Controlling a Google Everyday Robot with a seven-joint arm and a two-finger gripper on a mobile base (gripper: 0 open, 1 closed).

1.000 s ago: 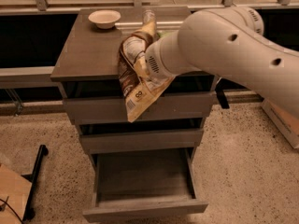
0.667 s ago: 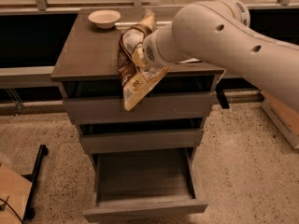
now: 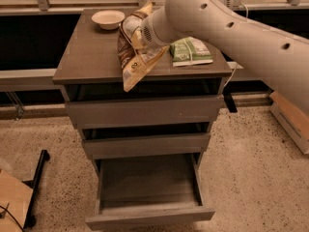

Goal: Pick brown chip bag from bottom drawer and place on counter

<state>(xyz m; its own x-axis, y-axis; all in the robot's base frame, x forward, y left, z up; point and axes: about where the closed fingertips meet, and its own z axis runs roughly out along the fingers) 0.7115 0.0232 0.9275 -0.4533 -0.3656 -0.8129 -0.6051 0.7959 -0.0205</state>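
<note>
My gripper (image 3: 136, 35) is at the end of the big white arm, over the middle of the counter (image 3: 89, 57). It is shut on the brown chip bag (image 3: 131, 62), which hangs tilted from it. The bag's pale lower end reaches down past the counter's front edge. The bag's dark middle and white label show to the left of the gripper. The bottom drawer (image 3: 147, 190) is pulled open below, and nothing shows inside it.
A white bowl (image 3: 108, 19) stands at the back left of the counter. A green-and-white bag (image 3: 190, 51) lies flat on the counter's right side. The two upper drawers are slightly ajar. A cardboard box (image 3: 289, 117) sits on the floor at right.
The arm has carried the bag back, farther over the counter. The green-and-white bag has come into view from behind the arm.
</note>
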